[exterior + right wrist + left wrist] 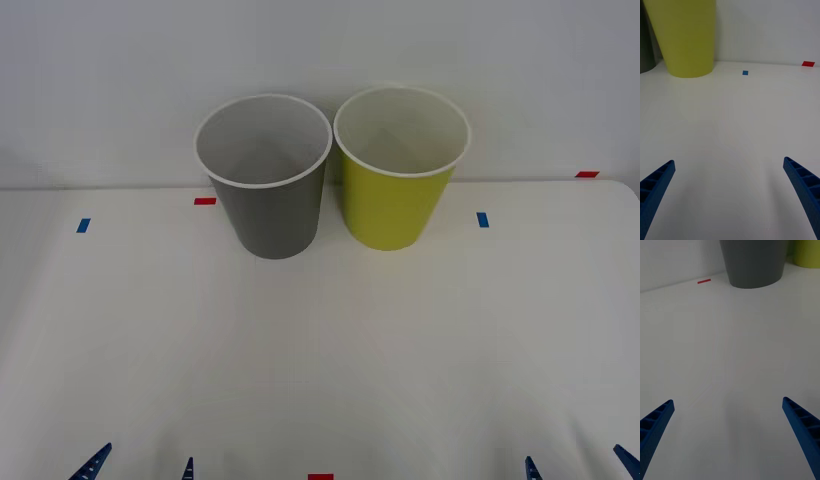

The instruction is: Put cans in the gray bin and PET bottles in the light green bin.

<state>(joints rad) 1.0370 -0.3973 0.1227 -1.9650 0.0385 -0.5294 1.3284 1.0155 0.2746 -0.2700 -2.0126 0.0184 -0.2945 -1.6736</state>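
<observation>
**Two bins at the back of the table, both grippers spread wide at the near edge**

The gray bin (264, 180) and the light green bin (400, 170) stand upright side by side at the far end of the white table (320, 350), rims almost touching, the gray one on the robot's left. Small tape marks dot the surface: a red one (204, 201) and a blue one (83, 225) to the left of the gray bin, a blue one (483, 219) and a red one (587, 174) to the right of the green bin, and a red one (320, 477) at the near edge.

The front view looks down into both bins and shows white insides. The wrist views show the bins' outer walls and bases resting flat on the table.

The left gripper (140, 465) sits low at the near left edge, the right gripper (578, 463) at the near right edge, both well apart from the bins. Each wrist view shows its blue ribbed fingers (657, 420) (805, 183) spread wide, holding nothing.
</observation>
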